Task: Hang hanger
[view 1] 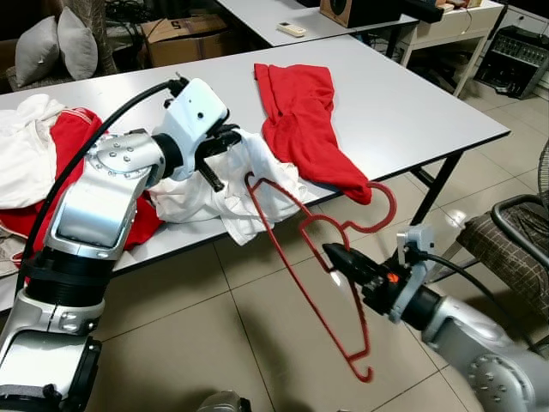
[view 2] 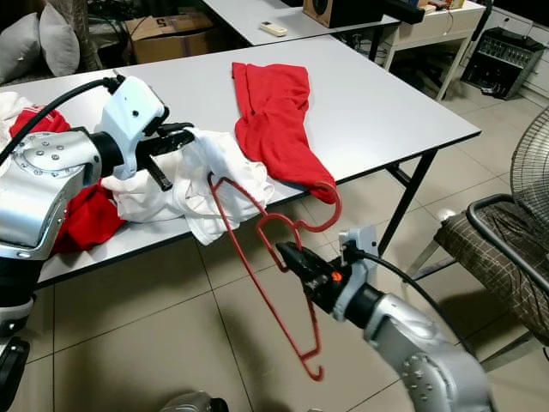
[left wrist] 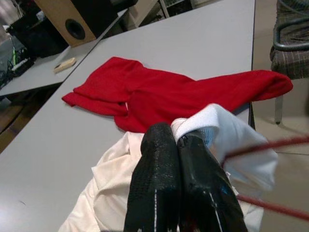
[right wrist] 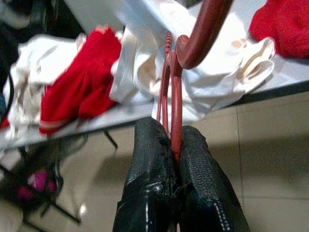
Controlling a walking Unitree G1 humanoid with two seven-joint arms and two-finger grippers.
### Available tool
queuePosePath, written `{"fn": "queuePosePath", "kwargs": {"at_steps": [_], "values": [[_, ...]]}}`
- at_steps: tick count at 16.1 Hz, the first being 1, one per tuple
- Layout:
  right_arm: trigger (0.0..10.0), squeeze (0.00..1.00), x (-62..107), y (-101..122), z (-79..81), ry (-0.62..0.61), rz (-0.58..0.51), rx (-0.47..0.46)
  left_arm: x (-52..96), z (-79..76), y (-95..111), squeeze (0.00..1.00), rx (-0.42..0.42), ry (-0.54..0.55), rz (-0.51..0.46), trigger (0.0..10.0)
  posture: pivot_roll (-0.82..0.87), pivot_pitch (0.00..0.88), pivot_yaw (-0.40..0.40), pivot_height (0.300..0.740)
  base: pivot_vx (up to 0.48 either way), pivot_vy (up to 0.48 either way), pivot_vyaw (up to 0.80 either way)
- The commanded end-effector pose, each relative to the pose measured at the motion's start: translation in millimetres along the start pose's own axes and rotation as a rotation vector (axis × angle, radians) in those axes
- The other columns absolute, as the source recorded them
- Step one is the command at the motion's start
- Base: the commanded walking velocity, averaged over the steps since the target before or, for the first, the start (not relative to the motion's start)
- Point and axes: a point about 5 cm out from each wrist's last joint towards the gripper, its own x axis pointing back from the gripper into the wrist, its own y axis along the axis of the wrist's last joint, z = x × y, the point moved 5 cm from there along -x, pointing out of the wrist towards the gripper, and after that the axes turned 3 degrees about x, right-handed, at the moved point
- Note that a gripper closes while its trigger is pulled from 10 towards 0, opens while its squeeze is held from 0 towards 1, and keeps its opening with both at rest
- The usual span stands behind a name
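A red plastic hanger [view 1: 296,257] hangs in the air in front of the grey table [view 1: 403,112], one shoulder in front of a white garment [view 1: 249,184]. My right gripper [view 1: 330,255] is shut on the hanger just below its hook [view 1: 384,210]; in the right wrist view the fingers [right wrist: 149,164] pinch the red bar [right wrist: 176,125]. My left gripper [view 1: 225,142] is shut on a fold of the white garment [left wrist: 227,130] at the table's front edge. A red garment [view 1: 300,120] lies flat on the table behind it.
More white and red clothes [view 1: 34,154] are piled at the table's left end. A chair [view 1: 506,240] stands at the right on the tiled floor. A second table [view 1: 283,17] with a remote, a cardboard box [view 1: 184,39] and cushions [view 1: 56,47] lie behind.
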Motion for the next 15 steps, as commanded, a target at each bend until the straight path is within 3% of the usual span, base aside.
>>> {"fn": "queuePosePath", "kwargs": {"at_steps": [1,4,6,9,13,14,15], "values": [[10.0,0.00,1.3,4.5,-6.4,-0.037,-0.032,-0.024,2.7,-2.3,3.1,0.00,-0.009,-0.013,-0.004,0.0,-0.04,0.000,0.021,0.740,0.000,0.000,0.00],[10.0,0.00,-3.3,-1.1,-7.2,-0.049,-0.024,-0.033,1.4,-5.2,12.0,0.00,0.004,-0.039,-0.023,0.0,-0.04,0.000,0.025,0.740,0.000,0.000,0.00],[10.0,0.00,-13.9,15.0,-15.7,-0.090,-0.140,-0.131,-1.8,-14.9,-1.4,0.00,-0.025,-0.089,0.042,0.0,-0.04,0.000,0.028,0.740,0.000,0.000,0.00],[10.0,0.00,-26.0,5.7,-20.8,-0.094,-0.098,-0.203,-12.6,-23.5,-4.2,0.00,-0.030,-0.101,0.056,0.0,-0.04,0.000,0.025,0.740,0.000,0.000,0.00],[10.0,0.00,-33.6,21.8,-24.4,-0.101,-0.190,-0.299,-26.2,-37.4,-11.4,0.00,-0.047,-0.132,0.071,0.1,-0.05,0.000,0.029,0.740,0.000,0.000,0.00],[10.0,0.00,-34.1,20.4,-25.5,-0.104,-0.179,-0.292,-31.3,-27.9,-14.3,0.00,-0.059,-0.052,0.077,10.0,-0.05,0.000,0.028,0.740,0.000,0.000,0.00],[10.0,0.00,-34.2,19.5,-25.0,-0.099,-0.172,-0.291,-35.4,-19.6,-16.9,0.00,-0.051,0.006,0.074,10.0,-0.05,0.000,0.024,0.740,0.000,0.000,0.00]]}}
